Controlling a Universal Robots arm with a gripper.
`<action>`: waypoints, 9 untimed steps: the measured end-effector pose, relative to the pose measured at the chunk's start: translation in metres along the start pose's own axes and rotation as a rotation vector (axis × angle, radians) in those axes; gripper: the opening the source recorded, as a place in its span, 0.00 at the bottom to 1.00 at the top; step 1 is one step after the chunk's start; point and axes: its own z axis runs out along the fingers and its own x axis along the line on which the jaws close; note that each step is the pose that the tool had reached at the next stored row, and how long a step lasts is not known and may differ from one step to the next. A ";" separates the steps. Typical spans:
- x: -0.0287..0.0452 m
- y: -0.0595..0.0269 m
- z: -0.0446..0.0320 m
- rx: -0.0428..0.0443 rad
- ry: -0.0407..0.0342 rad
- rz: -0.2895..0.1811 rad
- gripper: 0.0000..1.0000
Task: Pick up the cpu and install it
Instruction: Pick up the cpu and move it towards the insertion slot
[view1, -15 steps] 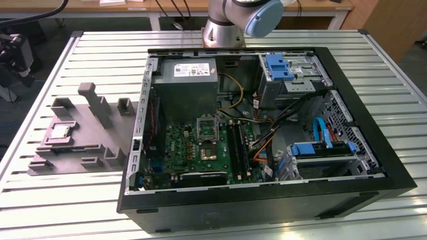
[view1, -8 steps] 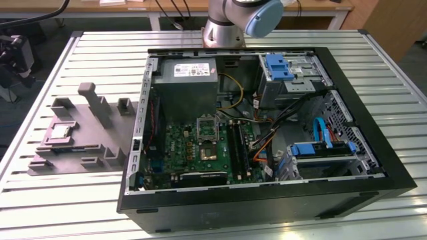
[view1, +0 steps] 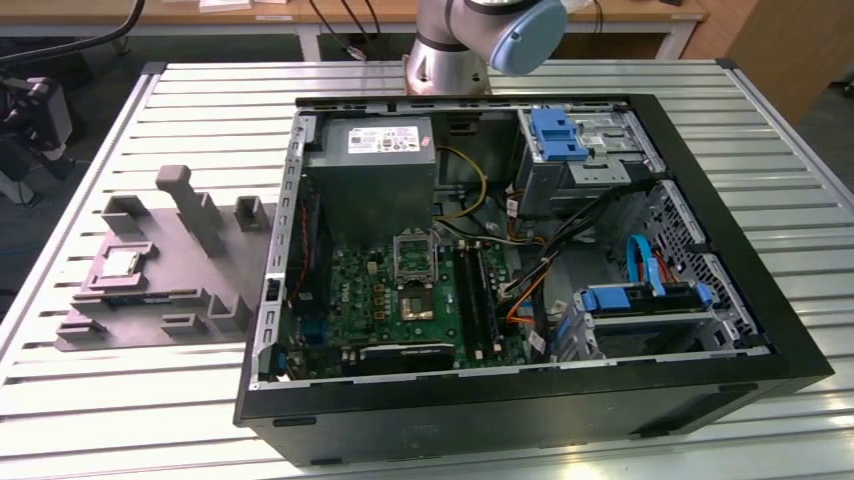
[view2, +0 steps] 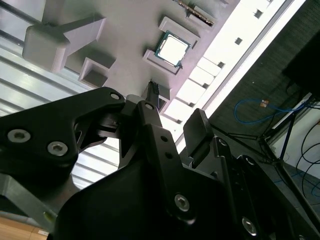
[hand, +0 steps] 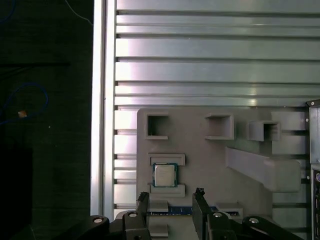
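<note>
Silvery cpu (hand: 164, 175) seated in grey tray (hand: 200, 150); jaws apart, apparently empty, near it.

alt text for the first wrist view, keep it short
The cpu lies flat in its seat on the grey moulded tray, just ahead of the open gripper, which holds nothing. The tray rests on a slatted metal table.

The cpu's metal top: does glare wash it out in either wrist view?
In the second wrist view the cpu shines pale and the table edge beside the tray burns white; in the first wrist view the cpu is evenly lit, its border distinct.
</note>
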 end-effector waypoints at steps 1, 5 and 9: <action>0.0000 0.0000 0.0001 0.0000 0.0000 0.000 0.47; 0.0000 0.0000 0.0005 0.0000 0.0000 0.000 0.47; 0.0000 -0.0001 0.0009 0.0000 0.0000 0.000 0.47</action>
